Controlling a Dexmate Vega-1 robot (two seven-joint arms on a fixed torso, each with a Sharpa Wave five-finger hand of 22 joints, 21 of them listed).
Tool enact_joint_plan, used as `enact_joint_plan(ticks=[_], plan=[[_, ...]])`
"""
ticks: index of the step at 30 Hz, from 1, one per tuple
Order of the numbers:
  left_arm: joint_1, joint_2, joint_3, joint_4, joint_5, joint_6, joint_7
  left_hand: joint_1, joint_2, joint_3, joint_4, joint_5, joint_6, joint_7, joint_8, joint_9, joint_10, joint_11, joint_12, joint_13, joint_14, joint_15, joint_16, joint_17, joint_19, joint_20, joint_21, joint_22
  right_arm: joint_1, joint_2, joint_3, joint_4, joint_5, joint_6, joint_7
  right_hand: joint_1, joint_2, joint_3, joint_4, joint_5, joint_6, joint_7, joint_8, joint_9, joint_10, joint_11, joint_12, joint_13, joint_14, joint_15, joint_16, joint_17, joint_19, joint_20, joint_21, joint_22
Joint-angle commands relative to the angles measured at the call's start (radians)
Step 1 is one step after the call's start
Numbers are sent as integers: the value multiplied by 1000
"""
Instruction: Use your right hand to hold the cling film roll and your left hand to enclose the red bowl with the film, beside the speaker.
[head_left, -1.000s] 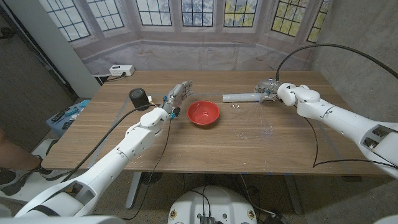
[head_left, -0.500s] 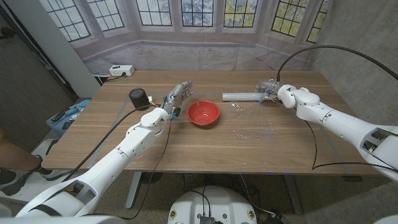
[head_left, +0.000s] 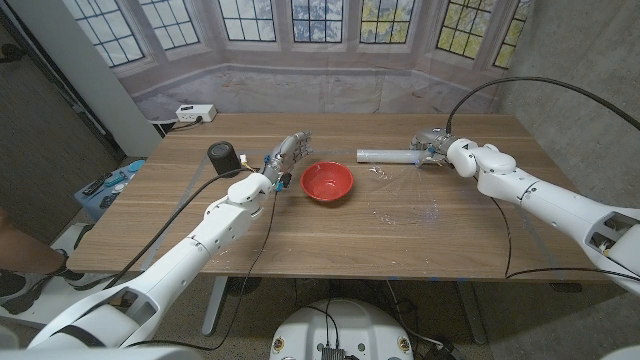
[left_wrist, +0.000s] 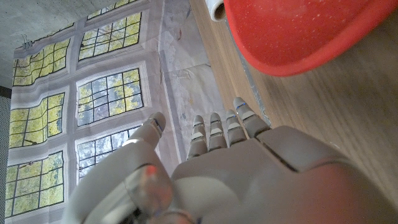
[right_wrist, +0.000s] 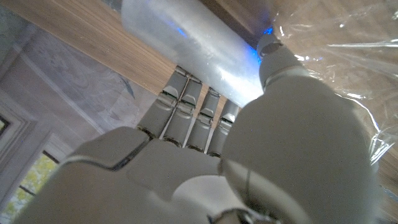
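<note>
Gripping the cling film roll (head_left: 388, 156) with the right hand (head_left: 432, 150), fingers (right_wrist: 186, 109) wrapped round it; some film already pulled out across the surface (head_left: 400, 250). Left hand (head_left: 286, 152) empty, fingers apart, just beside the uncovered red bowl (head_left: 327, 182) (speaker (head_left: 225, 158) nearby). Covering still to do.

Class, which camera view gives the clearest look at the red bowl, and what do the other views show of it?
The head view shows the whole red bowl on the table, beside the left hand. The left wrist view catches part of its rim and inside, too close for context. In the right wrist view I cannot make it out.
</note>
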Motion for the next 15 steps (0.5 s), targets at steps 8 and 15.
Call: enact_joint_plan(ticks=[8,15], plan=[[-12,-4,4,20,-8,3,-24,7,0,9,9,6,17,2,10,4,13,1,6,5,10,0,5,2,10,0,-7,2,-63,-35,60,-117,27,-26,-16,89,103,-15,3,-4,82,-54,4,1,90,-67,2,38,48,-155,-3,5,11,-108,14,0],[-16,-4,4,27,-11,5,-31,8,0,11,10,6,16,3,8,4,13,1,6,5,10,1,4,1,11,0,-8,2,-71,-43,78,-151,34,-32,-6,94,108,-24,3,-5,91,-55,5,1,99,-68,2,39,57,-155,-5,6,12,-108,20,0]])
